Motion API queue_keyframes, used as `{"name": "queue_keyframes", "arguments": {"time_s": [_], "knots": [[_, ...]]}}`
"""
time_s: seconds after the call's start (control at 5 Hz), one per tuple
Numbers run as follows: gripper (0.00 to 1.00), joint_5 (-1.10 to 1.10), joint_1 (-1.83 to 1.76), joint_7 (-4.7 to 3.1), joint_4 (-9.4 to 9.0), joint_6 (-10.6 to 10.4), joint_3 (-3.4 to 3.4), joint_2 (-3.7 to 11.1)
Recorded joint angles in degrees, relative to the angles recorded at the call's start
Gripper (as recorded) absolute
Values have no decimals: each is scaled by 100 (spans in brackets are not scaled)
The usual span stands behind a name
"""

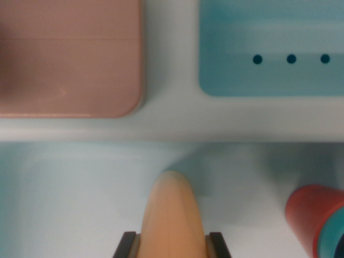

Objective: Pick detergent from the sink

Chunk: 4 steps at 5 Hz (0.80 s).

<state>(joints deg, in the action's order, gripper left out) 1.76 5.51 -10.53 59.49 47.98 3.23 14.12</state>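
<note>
Detergent bottle [172, 215]: orange, tapered, clamped between the two dark fingers of the hand [172, 246], inside the pale sink [75, 199]. Held by its sides, likely for lifting out. Red cup [314, 220] lies nearby; pink tray [70, 54] and blue tray [269, 48] beyond the rim.

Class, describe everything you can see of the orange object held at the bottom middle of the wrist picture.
The smooth orange rounded-tip object rises from the bottom edge, narrowing to a blunt, paler tip. It looks like matt plastic, slightly blurred. It stands between the two dark fingers, which press its sides; its lower part is out of frame. Behind it lies the pale bluish-white sink floor. It is apart from the red and teal cylindrical container at the wrist view's right.
</note>
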Motion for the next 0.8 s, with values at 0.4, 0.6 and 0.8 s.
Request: {"name": "queue_keyframes", "arguments": {"time_s": [0.4,0.6,0.8], "knots": [[100,-2,0,1,45,60,0,-15],[100,-4,-1,4,121,161,1,-40],[100,-4,-1,4,121,161,1,-40]]}}
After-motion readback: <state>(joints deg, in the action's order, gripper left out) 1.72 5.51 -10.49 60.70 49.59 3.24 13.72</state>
